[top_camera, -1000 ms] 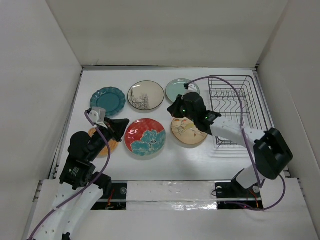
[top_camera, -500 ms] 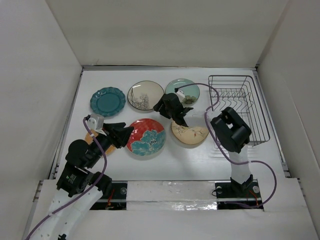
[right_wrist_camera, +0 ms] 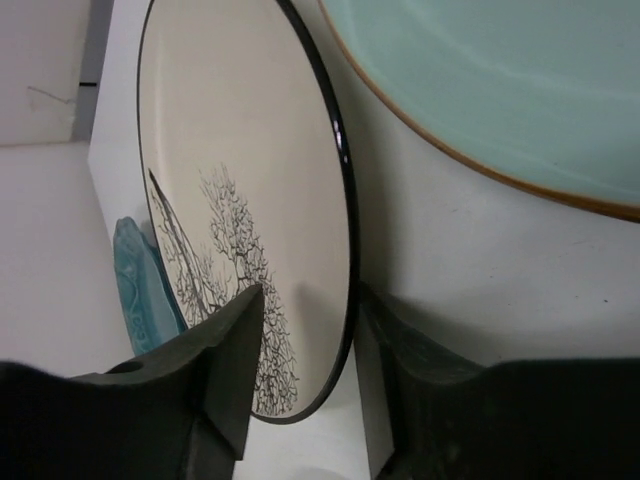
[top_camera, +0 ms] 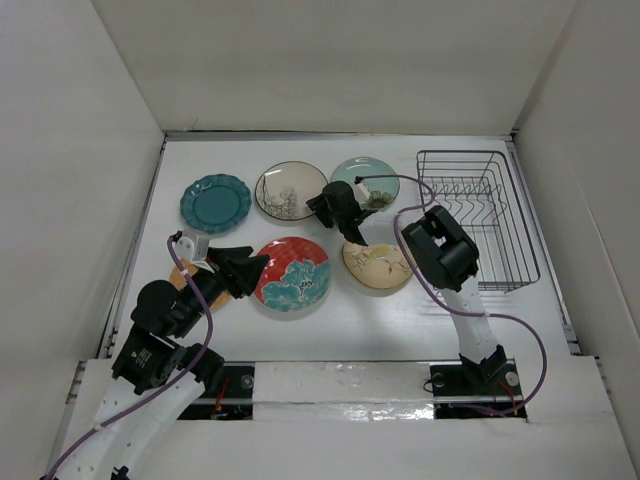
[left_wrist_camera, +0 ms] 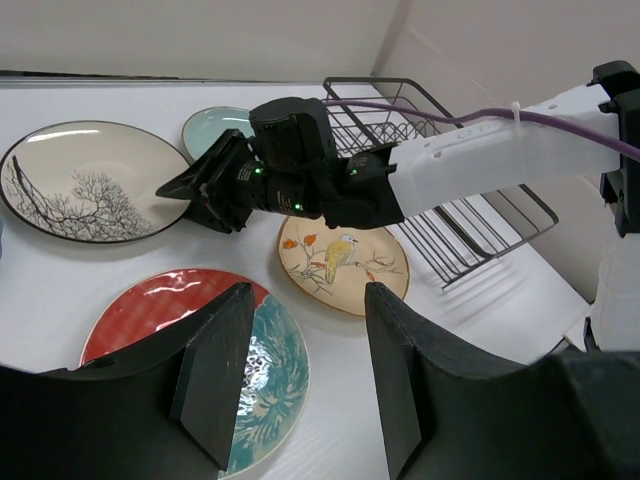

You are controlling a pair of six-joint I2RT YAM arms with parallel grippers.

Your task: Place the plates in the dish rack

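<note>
Plainly both jaws gape, the right pair straddling a tree-painted, dark-rimmed cream plate (right_wrist_camera: 250, 200).

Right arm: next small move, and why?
Probably shut the right gripper on the dark-rimmed cream ceramic plate with the tree drawing. The right wrist view shows its open fingers straddling that plate's rim, so a grip looks lined up. The dark wire dish rack holds no plates yet.
</note>
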